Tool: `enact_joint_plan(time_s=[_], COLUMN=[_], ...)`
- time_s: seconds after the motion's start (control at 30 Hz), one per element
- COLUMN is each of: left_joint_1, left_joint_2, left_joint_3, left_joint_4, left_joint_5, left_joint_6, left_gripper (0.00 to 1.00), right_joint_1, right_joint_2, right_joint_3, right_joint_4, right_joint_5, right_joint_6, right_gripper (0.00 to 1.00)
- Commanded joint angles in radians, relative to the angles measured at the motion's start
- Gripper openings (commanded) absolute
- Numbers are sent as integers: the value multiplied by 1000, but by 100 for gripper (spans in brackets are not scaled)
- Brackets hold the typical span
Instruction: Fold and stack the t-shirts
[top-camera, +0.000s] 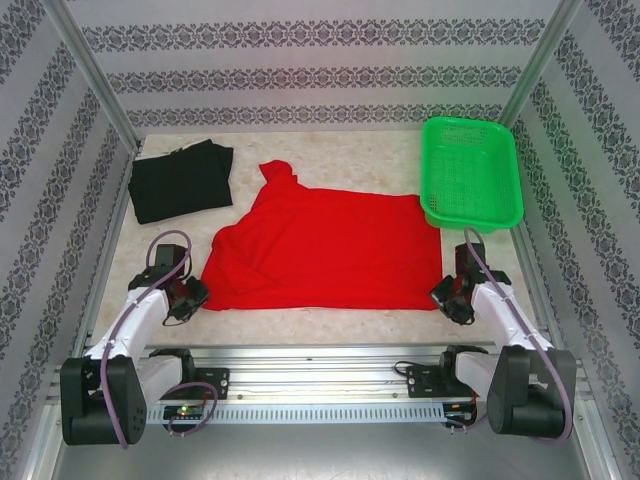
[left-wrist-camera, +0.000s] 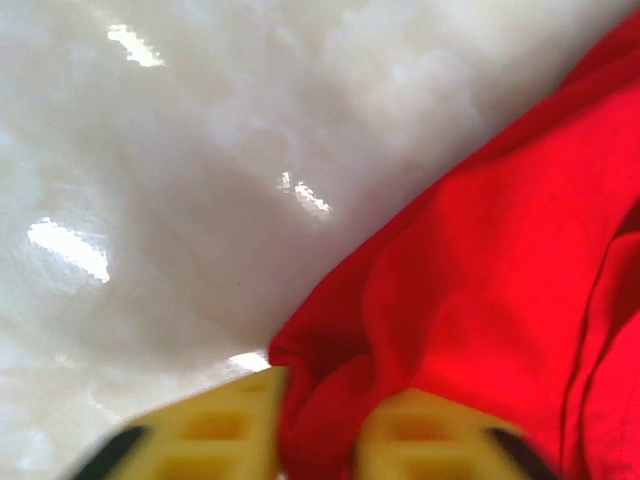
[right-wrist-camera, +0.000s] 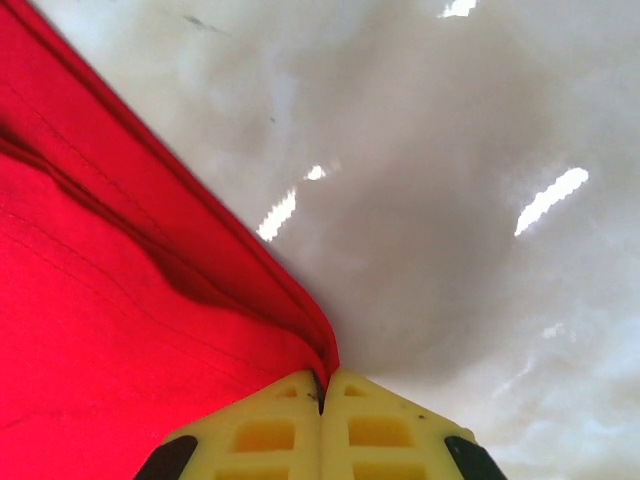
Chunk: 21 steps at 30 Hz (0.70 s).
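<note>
I see the red t-shirt (top-camera: 330, 250) spread loosely across the middle of the tabletop (top-camera: 350, 150), plain red side up, rumpled along its left side, with a sleeve poking toward the far edge; the black t-shirt (top-camera: 180, 180) lies folded at the far left corner, apart from the red one; the green mesh basket (top-camera: 470, 175) sits at the far right, just beyond the red t-shirt's far right corner. My left end effector (top-camera: 190, 297) is down at the shirt's near left corner; in the left wrist view its yellow fingers (left-wrist-camera: 230, 430) stand apart with that red corner bunched in the gap, and I cannot tell whether they grip it or merely straddle it. My right end effector (right-wrist-camera: 321, 385) is at the near right corner; its fingers are pressed together, clenched on the red t-shirt's hem, the cloth running off to the left over bare tabletop.
</note>
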Motion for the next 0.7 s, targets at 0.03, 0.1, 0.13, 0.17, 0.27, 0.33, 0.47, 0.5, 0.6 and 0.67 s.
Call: enact_joint_plan(time_s=[0.03,0.1,0.13,0.17,0.27,0.33,0.47,0.5,0.6,0.67], left_joint_1=[15,15,15,14,3,-42,-175,-199,-235,-268], left_joint_2=[-5,-14,-21,-28,-31,-12,114,133,145,151], left_joint_3=[32,85,121,164,296,371,449,448,403,374], left_joint_4=[-50,-88,-113,-140,-220,-241,-302,-307,-287,-283], left_joint_5=[-14,-21,-31,-43,-73,-79,-13,9,125,150], left_joint_6=[-19,-5,6,24,97,158,212,208,146,113], left_gripper=[53,60,62,65,70,73,73,73,71,71], right_joint_1=[-8,-7,-7,-7,-5,-2,2,1,15,35], right_joint_2=[2,18,16,8,-45,-84,-91,-77,-27,-5], right_joint_3=[-9,15,27,42,84,113,173,186,232,260], right_joint_4=[-59,-71,-81,-95,-144,-173,-176,-166,-154,-139], right_joint_5=[40,25,22,18,2,-13,-57,-78,-116,-121], right_joint_6=[18,4,-1,-7,-19,-33,-115,-136,-198,-233], right_gripper=[15,34,38,42,50,54,69,73,78,82])
